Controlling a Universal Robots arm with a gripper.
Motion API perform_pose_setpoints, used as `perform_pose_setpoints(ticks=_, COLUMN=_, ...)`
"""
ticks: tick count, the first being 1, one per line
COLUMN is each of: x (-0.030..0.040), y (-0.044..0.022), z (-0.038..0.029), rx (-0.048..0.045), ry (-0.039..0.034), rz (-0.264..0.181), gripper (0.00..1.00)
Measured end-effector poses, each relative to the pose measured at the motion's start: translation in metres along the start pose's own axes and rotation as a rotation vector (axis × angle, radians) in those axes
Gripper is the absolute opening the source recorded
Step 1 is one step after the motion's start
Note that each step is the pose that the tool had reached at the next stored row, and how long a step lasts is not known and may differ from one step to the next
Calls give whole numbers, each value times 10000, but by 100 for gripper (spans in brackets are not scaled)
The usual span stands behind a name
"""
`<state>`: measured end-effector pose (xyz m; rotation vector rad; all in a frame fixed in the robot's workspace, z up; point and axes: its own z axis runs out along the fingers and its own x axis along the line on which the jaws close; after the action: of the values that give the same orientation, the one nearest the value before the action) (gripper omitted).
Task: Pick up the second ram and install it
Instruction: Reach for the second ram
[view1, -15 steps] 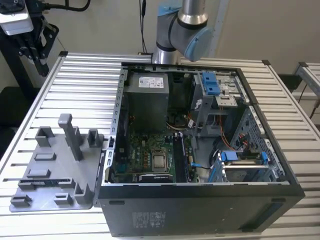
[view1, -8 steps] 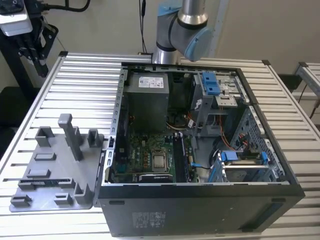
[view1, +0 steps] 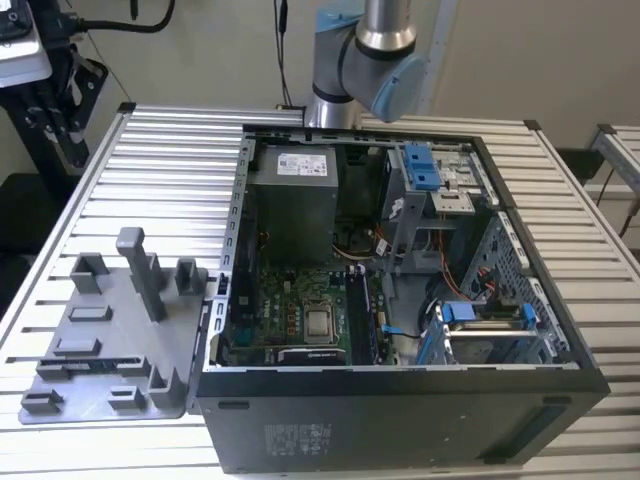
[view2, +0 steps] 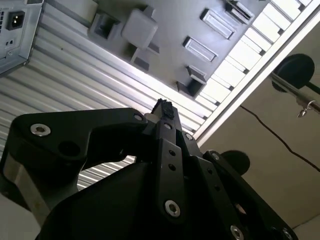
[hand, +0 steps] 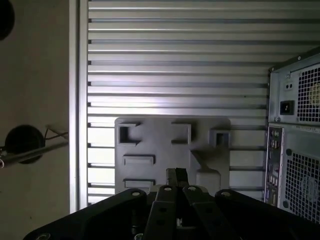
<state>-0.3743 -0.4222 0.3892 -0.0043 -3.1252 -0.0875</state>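
In both wrist views my gripper (view2: 164, 107) (hand: 176, 175) hangs high above the table with its black fingertips pressed together and nothing visible between them. It is shut. Straight below it lies the grey plastic holder (hand: 165, 150) (view2: 165, 20) with upright pegs, which sits at the exterior view's left (view1: 100, 330), beside the open PC case (view1: 400, 400). The second ram stands in the holder's slots as a dark narrow strip. Dark narrow strips (view1: 358, 312) stand in the slots beside the processor socket, but I cannot tell whether they are memory sticks.
The arm (view1: 370, 60) rises behind the case and leaves the exterior view at the top. The ribbed metal table (view1: 160, 170) ends at an edge (hand: 80, 100) close to the holder. The case's rear panel (hand: 295, 140) stands beside the holder.
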Motion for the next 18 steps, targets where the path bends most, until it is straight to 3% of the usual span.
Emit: perform_pose_setpoints(ticks=18, x=5, y=-636, z=-31, rx=1, ry=1, rz=0, gripper=11)
